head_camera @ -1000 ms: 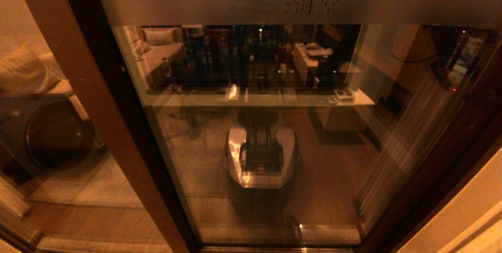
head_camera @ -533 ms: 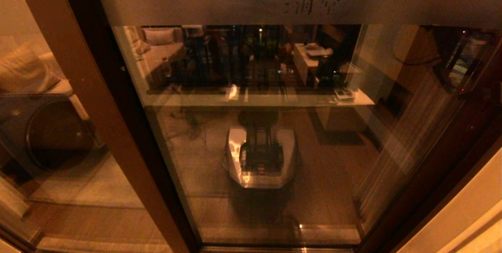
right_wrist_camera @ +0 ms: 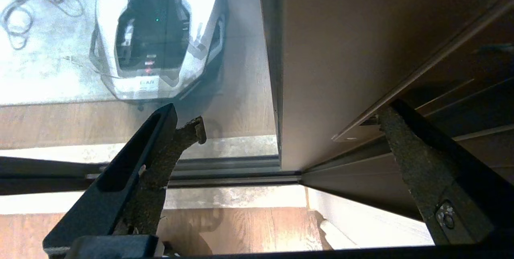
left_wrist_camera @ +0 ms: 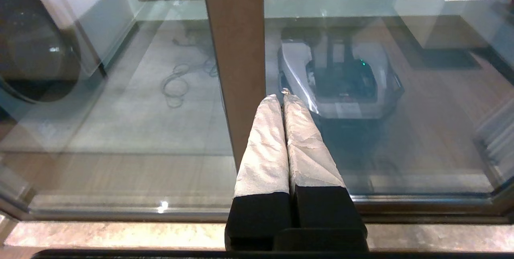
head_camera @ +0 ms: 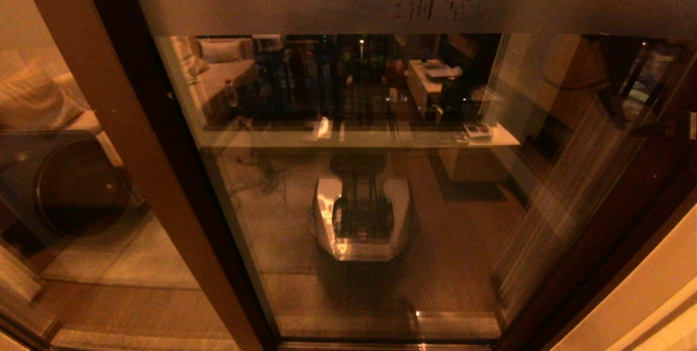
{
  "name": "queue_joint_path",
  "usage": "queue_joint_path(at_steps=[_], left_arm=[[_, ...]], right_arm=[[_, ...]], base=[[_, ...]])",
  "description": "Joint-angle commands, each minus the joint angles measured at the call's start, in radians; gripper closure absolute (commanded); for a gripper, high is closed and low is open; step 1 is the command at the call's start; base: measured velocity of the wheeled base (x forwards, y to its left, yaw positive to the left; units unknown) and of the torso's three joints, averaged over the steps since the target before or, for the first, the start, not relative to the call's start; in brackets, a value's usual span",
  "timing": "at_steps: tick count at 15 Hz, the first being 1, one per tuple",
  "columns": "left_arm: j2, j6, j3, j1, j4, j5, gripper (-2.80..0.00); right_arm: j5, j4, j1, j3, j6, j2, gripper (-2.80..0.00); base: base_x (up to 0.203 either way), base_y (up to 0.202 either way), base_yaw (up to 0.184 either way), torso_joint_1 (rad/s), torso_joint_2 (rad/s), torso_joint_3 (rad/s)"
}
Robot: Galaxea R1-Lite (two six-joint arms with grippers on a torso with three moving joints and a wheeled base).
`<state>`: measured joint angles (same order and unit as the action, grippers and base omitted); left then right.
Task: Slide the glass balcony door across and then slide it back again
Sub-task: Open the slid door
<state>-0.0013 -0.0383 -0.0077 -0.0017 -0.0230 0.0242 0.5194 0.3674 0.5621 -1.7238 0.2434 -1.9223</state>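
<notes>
One tall pane fills nearly the whole head view: the glass balcony door, with its frosted band of etched characters across the top and its dark reddish-brown stile running down the right side beside the pale wall. To its left stands the wide brown post of the fixed panel, and the glass reflects the robot's own base. The right gripper is up against the door's right stile, its fingers spread wide, one rough pad over the glass side and the other at the frame's outer side by a narrow groove; whether either pad touches cannot be told. The left gripper hangs low in front of the brown post, its fingers pressed together, holding nothing, apparently idle. The risk, as I judge it, is a poor purchase: if the pads bear only on smooth frame or glass, they may slip as the panel resists in its bottom track, and the door would stay put. A pad wedged between stile and wall could also jam.
</notes>
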Motion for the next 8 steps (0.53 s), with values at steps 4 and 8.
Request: queue_joint_path(at_steps=[4, 8], left_arm=[[0.001, 0.000, 0.000, 0.000, 0.000, 0.000, 0.00], [0.001, 0.000, 0.000, 0.000, 0.000, 0.000, 0.00]], right_arm=[[0.008, 0.007, -0.010, 0.023, 0.000, 0.033, -2.80], [0.008, 0.007, -0.033, 0.053, -0.001, 0.056, -2.80]], base=[[0.000, 0.000, 0.000, 0.000, 0.00, 0.000], [0.000, 0.000, 0.000, 0.000, 0.00, 0.000]])
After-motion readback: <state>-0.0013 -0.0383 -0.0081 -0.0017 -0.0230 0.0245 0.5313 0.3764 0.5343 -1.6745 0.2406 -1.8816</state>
